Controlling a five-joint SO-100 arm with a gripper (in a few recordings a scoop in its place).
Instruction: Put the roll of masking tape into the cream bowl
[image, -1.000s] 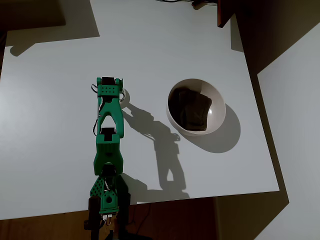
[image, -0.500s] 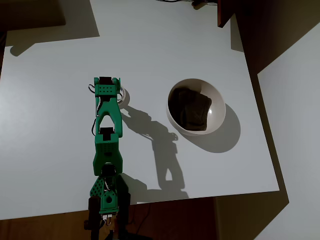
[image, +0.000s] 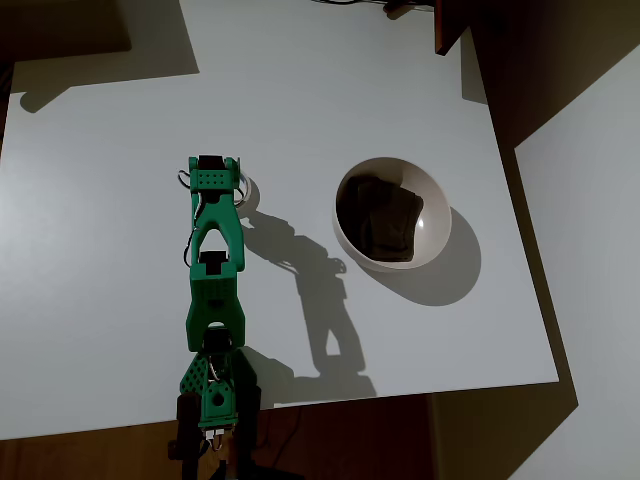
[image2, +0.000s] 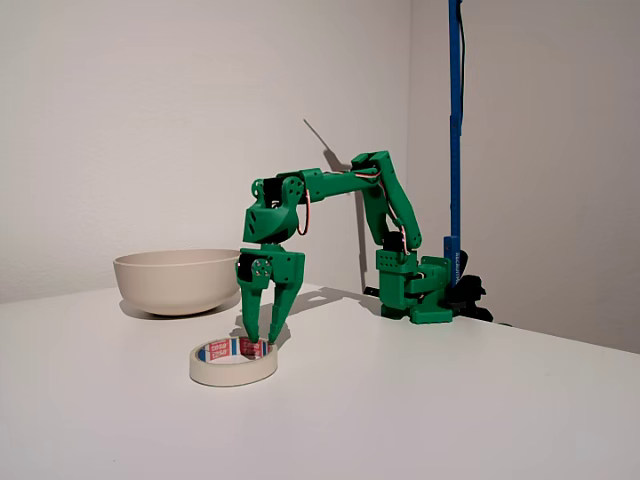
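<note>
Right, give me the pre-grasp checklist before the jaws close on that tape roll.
1. Green two-finger gripper straddles the rim of the flat cream-white ring of masking tape, one jaw inside the hole, one outside: ok.
2. Jaws partly closed: ok.
3. Jaws low enough to bite the wall: cannot tell.
4. Tape lying flat on the white table: ok.
5. Large round cream bowl upright, something dark in it in the overhead view: ok.
6. Nothing on the table between tape and bowl: ok.

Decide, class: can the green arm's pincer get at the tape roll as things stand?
Probably yes. The pincer hangs partly closed right at the tape roll, one finger seemingly inside its hole, and nothing blocks it; the bowl sits well apart.
</note>
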